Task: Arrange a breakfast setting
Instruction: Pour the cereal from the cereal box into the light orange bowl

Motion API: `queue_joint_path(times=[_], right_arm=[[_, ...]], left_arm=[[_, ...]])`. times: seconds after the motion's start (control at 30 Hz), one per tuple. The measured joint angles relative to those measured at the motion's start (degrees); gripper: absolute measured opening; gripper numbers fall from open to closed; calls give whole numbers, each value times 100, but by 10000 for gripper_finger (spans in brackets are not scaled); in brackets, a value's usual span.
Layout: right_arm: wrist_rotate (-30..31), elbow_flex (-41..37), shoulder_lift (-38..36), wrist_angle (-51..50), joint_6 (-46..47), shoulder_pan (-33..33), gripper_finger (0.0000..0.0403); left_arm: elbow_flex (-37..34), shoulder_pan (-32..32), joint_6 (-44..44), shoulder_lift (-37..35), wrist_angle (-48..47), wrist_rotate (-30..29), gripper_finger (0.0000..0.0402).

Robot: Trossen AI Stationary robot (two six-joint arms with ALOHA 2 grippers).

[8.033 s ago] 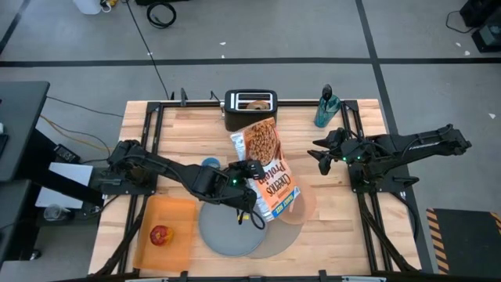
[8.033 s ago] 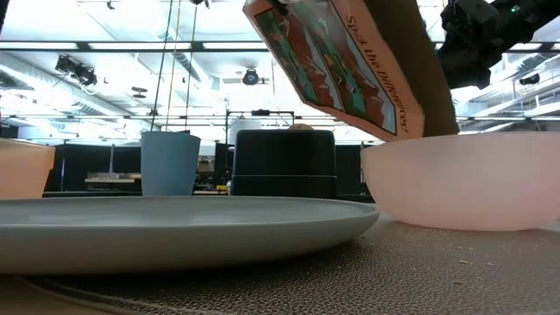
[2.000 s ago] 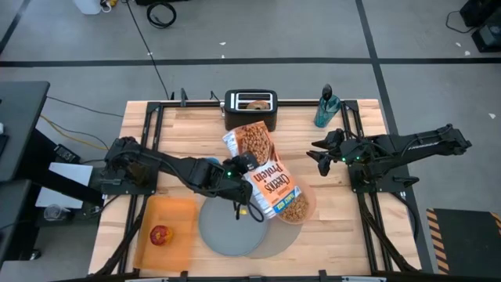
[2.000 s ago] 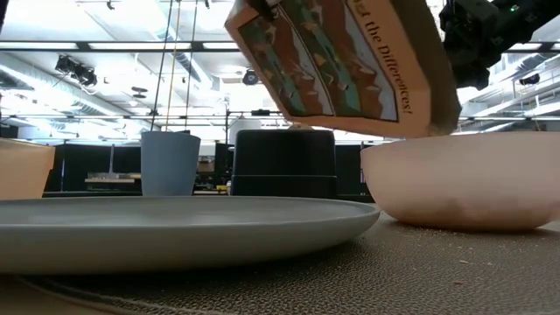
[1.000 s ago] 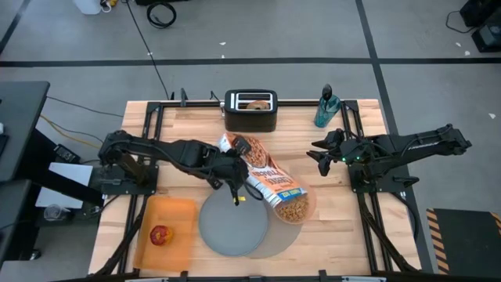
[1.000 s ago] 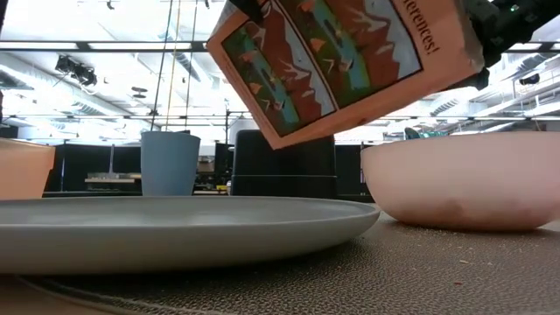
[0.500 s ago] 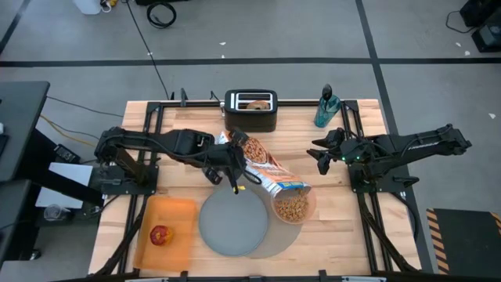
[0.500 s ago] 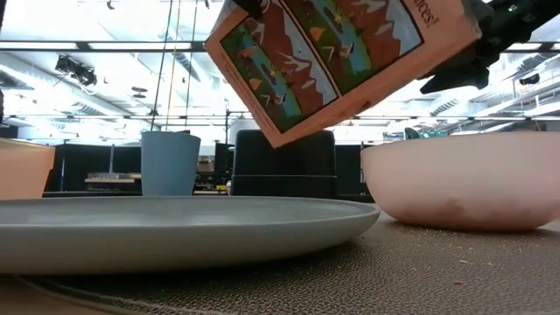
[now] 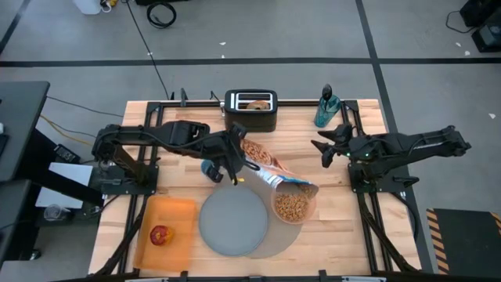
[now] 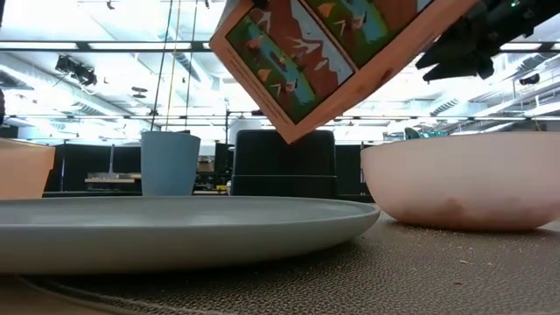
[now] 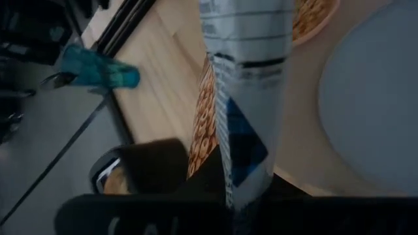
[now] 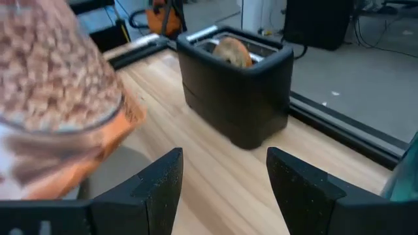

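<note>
My left gripper [image 9: 233, 159] is shut on an orange cereal box [image 9: 274, 168], which slants over the table with its lower, open end by the far rim of the pink bowl [image 9: 293, 207] of tan cereal. The bowl and a blue-grey plate [image 9: 232, 224] sit on the round grey mat [image 9: 270, 244]. A bagel [image 12: 231, 51] stands in the black toaster [image 9: 250, 110] at the far edge. A red apple [image 9: 160, 234] lies on the orange board [image 9: 166, 211]. My right gripper [image 12: 225, 189] hangs open at the right, facing the toaster and holding nothing. My left gripper pinches the cereal box at its raised end [image 11: 243, 179], the end away from the bowl, between its two fingers. The gripper's own dark body hides the exact place of contact. The box is lifted clear and tilts down toward the bowl, its narrow side [image 11: 247, 78] running away from the fingers.
A blue cup [image 9: 210, 167] stands just under my left arm, left of the box. A teal cup [image 9: 327, 106] stands at the far right corner. Black rails run along the left and right edges of the wooden table [image 9: 196, 133].
My left gripper has risen and drawn back toward the table's far left, rolling its wrist and carrying the box. The box has swung partly off the bowl, so more of the cereal in the bowl now shows. My right gripper has turned a little.
</note>
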Motion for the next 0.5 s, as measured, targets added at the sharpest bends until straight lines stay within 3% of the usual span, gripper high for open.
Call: queue_joint_path(times=[0.5], right_arm=[[155,1,-800,-82,-202,-1,228]], left_arm=[[0,741,25,-359,647,1537,11]])
